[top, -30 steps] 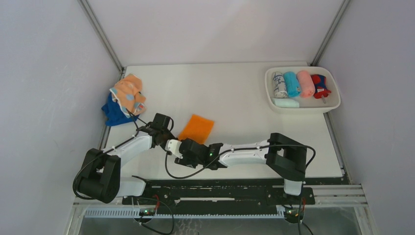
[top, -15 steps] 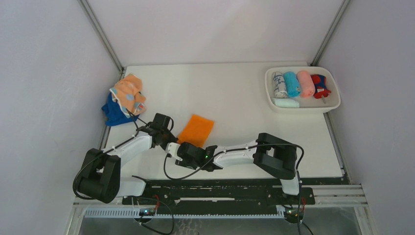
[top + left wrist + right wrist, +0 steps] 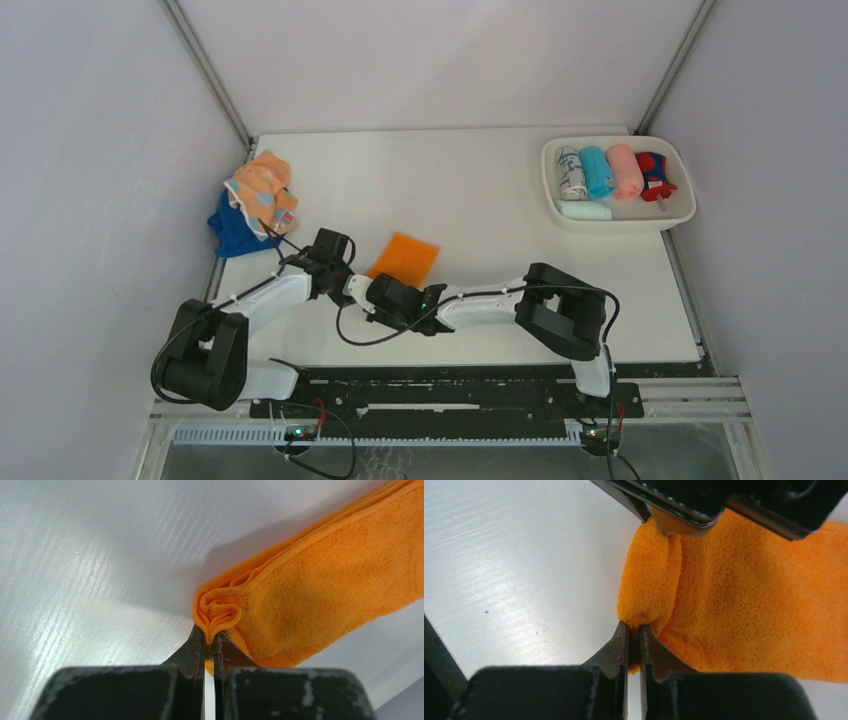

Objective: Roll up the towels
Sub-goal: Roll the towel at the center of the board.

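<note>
The orange towel [image 3: 403,258] lies folded on the desk [image 3: 480,190], at the near left, just beyond both arms. Its near edge is bunched into a small curl, the start of a roll. The left fingers [image 3: 204,647] are closed tight on one end of this curl, and the right fingers [image 3: 626,640] are pinched shut on the other end. I think both ends are held so that the edge stays straight and the roll turns evenly away from the arms. At the far left a peach towel [image 3: 262,190] and a blue towel [image 3: 232,232] wait in a heap. At the far right the tray [image 3: 620,225] holds the rolled towels [image 3: 610,172], probably the place for this one too.
</note>
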Robot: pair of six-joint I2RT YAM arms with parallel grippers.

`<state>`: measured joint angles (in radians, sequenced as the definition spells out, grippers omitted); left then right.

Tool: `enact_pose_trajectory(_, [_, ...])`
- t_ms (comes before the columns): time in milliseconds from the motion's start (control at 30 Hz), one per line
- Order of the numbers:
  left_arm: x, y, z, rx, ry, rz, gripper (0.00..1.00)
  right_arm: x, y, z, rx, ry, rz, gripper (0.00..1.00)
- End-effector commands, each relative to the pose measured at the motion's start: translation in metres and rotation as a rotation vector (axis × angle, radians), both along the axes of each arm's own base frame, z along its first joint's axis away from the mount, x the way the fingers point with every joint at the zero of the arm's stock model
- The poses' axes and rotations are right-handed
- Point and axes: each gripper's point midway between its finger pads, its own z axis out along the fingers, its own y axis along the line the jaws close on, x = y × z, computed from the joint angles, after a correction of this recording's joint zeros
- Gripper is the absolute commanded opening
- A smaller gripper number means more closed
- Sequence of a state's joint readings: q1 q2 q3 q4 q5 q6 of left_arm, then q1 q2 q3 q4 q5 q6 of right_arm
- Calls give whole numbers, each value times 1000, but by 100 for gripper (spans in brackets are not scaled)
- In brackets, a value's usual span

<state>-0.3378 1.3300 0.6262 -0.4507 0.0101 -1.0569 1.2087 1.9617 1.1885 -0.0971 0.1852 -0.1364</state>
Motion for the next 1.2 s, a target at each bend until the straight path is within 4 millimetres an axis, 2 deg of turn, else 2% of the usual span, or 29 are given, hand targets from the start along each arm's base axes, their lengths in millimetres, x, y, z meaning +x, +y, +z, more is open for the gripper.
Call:
enact_pose_trajectory(0, [15,-5,18,-6,-52,-33,4,-29,-29,-35,-60,274,15,0])
enact_pose_trajectory(200, [24,-4,45,-63,-161,2,19,-34,-13,4,202,567,38,0])
enact_pose_trajectory(333, [24,0,61,-114,-241,17,44,-30,-11,26,371,765,39,0])
enact_pose_trajectory(433, [21,3,71,-147,-299,30,58,-24,-13,36,474,919,27,0])
enact_pose_trajectory(567, [9,4,71,-184,-323,32,67,-8,-15,43,605,1072,-12,0])
enact_pose_trajectory(700, [-3,-5,64,-248,-317,8,71,3,-22,37,656,1214,-94,0])
enact_pose_trajectory(800, [-7,-11,57,-292,-308,8,73,10,-28,21,666,1291,-182,0])
enact_pose_trajectory(1000, [-5,-21,50,-347,-292,9,74,19,-42,-8,677,1408,-349,0])
enact_pose_trajectory(1167, [4,-26,45,-355,-280,15,73,23,-48,-20,662,1431,-416,0])
